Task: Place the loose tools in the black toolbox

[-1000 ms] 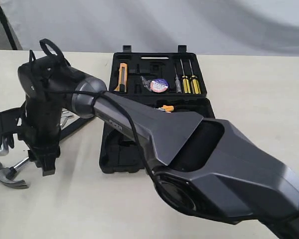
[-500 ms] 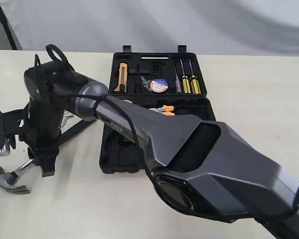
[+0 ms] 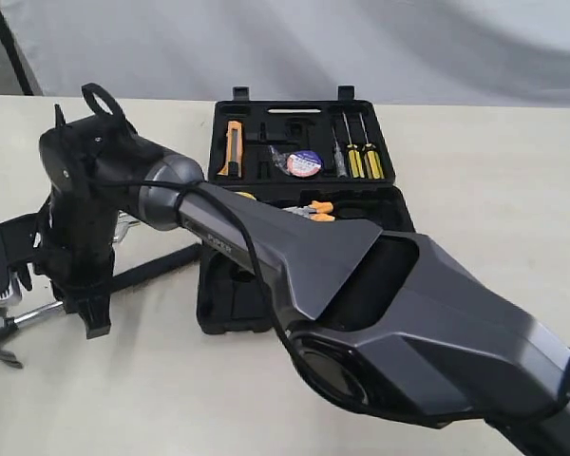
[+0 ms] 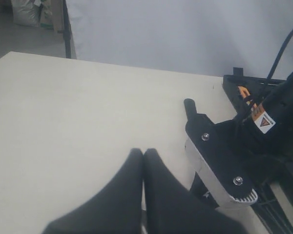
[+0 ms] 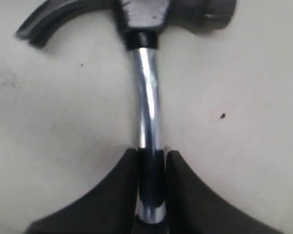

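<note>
Right wrist view: right gripper point(image 5: 151, 183) clenched on hammer point(image 5: 147, 112) shaft.
Exterior view: hammer lies at toolbox's point(image 3: 252, 133) eight o'clock.
Left wrist view: left gripper point(image 4: 143, 187) clenched, fingers touching.

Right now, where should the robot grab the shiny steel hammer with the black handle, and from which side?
Grip the steel hammer with the black handle by its thin round shaft, between head and handle, coming down from above. It lies on the pale table, leaving room either side of the shaft. The right claw straddles it there.
</note>
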### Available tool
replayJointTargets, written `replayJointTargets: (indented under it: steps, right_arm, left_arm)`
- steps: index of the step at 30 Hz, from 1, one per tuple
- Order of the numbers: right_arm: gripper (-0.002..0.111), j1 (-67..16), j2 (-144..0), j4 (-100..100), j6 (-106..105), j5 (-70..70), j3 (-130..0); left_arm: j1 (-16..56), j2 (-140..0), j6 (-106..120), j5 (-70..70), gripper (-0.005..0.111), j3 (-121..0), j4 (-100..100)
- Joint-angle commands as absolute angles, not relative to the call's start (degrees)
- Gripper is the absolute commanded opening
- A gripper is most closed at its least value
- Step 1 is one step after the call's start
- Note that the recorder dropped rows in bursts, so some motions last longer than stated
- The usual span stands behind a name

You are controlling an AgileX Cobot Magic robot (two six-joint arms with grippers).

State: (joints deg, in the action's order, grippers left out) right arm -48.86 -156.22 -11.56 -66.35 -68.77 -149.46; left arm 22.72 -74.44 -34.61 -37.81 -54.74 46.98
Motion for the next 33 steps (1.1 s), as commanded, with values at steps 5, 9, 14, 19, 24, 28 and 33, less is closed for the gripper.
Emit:
replayJointTargets:
  steps: [5, 9, 14, 19, 24, 28, 33]
  right_arm:
    - [-0.001, -48.9, -151.7, -10.3, -57.8, -70.0, -150.8]
    - [-0.001, -48.9, -150.9, -7.1, -51.1, -70.0, -150.8]
    - [-0.001, -48.9, -149.7, -0.7, -38.4, -70.0, -150.8]
    - [-0.001, -48.9, -148.5, 4.0, -33.3, -70.0, -150.6]
    - [-0.001, -48.8, -143.4, 4.5, -32.7, -70.0, -140.8]
    - [-0.001, -48.3, -139.8, 4.4, -33.4, -70.0, -131.0]
    - [-0.001, -47.2, -139.0, 7.5, -35.3, -70.0, -123.5]
  left_arm:
    - [22.5, -74.0, -35.2, -36.8, 0.001, -54.2, 46.2]
    - [22.5, -74.0, -35.2, -36.8, 0.001, -54.2, 46.2]
    - [22.5, -74.0, -35.2, -36.8, 0.001, -54.2, 46.2]
    - [22.5, -74.0, -35.2, -36.8, 0.001, -54.2, 46.2]
    - [22.5, -74.0, -35.2, -36.8, 0.001, -54.2, 46.2]
    - [22.5, -74.0, -35.2, -36.8, 0.001, -54.2, 46.2]
    - [22.5, -74.0, -35.2, -36.8, 0.001, -54.2, 46.2]
